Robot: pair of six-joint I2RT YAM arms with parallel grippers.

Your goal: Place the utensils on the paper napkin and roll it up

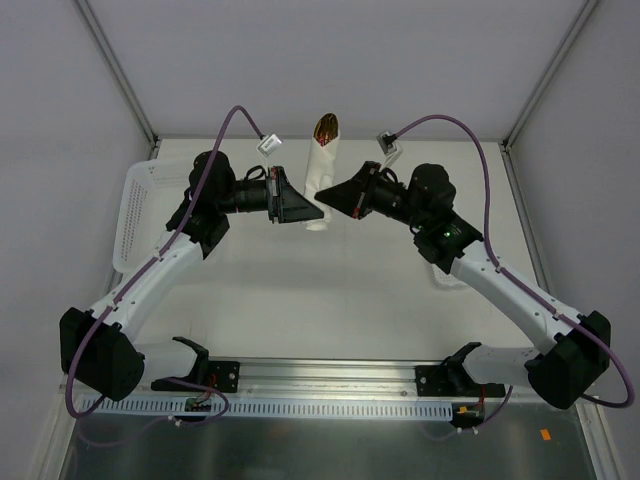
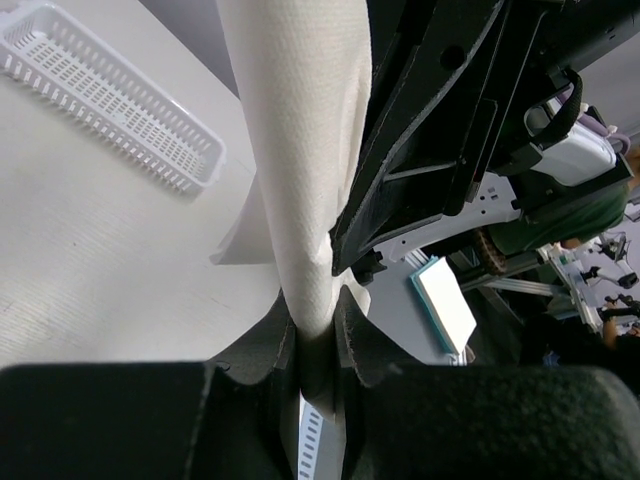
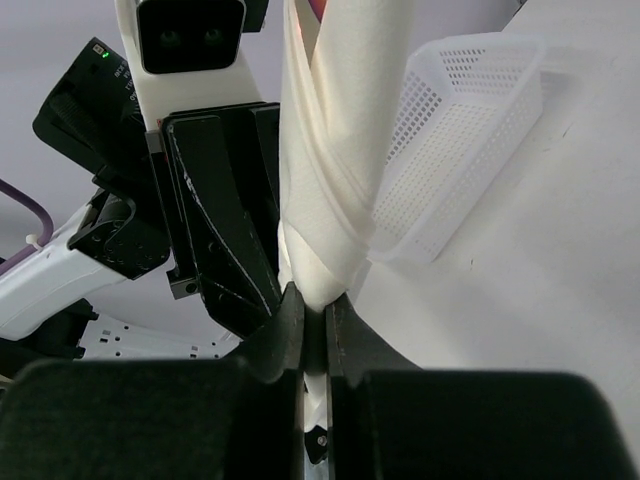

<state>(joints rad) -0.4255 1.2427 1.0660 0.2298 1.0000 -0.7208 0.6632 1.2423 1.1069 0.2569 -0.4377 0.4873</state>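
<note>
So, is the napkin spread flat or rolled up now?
Rolled up. The napkin forms a narrow tube with the spoon showing at its far end; the left gripper and right gripper are each shut on it.

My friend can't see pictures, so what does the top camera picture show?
A rolled white napkin, with a gold spoon bowl poking out its far end, is pinched from both sides by the left fingers and right fingers of two robot arms. A white basket sits at the left edge of the table.

White tabletop (image 1: 300, 300), pale grey walls (image 1: 330, 60), aluminium corner posts (image 1: 115, 65), white perforated basket (image 1: 135, 215) at left edge.
</note>
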